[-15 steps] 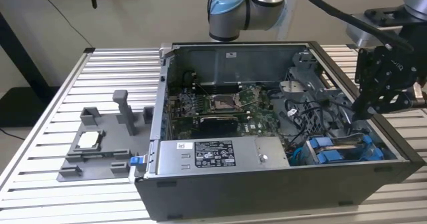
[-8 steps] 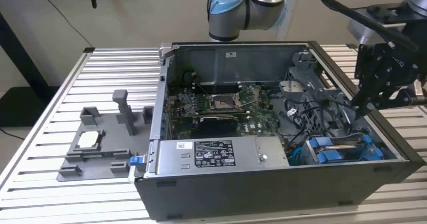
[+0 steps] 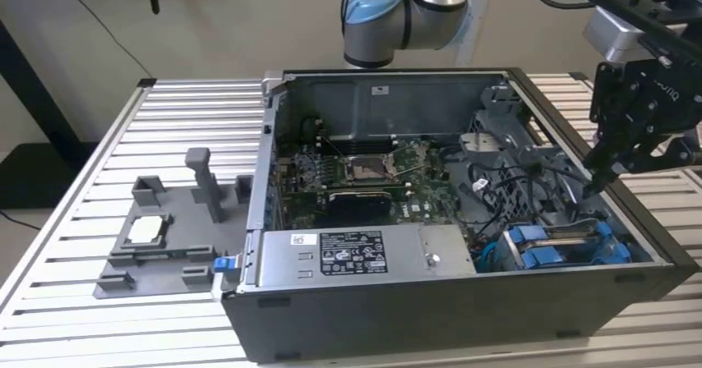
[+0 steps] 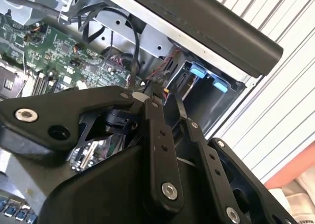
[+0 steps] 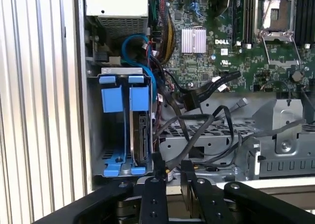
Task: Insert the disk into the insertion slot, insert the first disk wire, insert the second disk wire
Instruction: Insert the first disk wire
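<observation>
The disk (image 5: 141, 140) stands on edge inside the insertion slot (image 5: 96, 135), held in its blue carrier, whose blue tabs are at both ends. In the exterior view the slot (image 3: 491, 257) sits at the case's front right corner, with the disk (image 3: 565, 235) between blue parts. My gripper (image 3: 593, 189) hangs just above and behind the slot, by the case's right wall. Its fingers (image 5: 158, 162) stand close together, and a black disk wire (image 4: 134, 51) runs down into the tips of the gripper (image 4: 156, 93). The gripper (image 5: 172, 166) is above the slot's end furthest from the power supply.
Loose black cables with connectors (image 5: 197, 98) lie between the slot and the motherboard (image 5: 221, 37). A perforated grey cage (image 5: 275, 150) is beside the slot. The labelled power-supply box (image 3: 340, 253) fills the case's front. A grey fixture (image 3: 164, 236) stands on the slatted table at the exterior view's left.
</observation>
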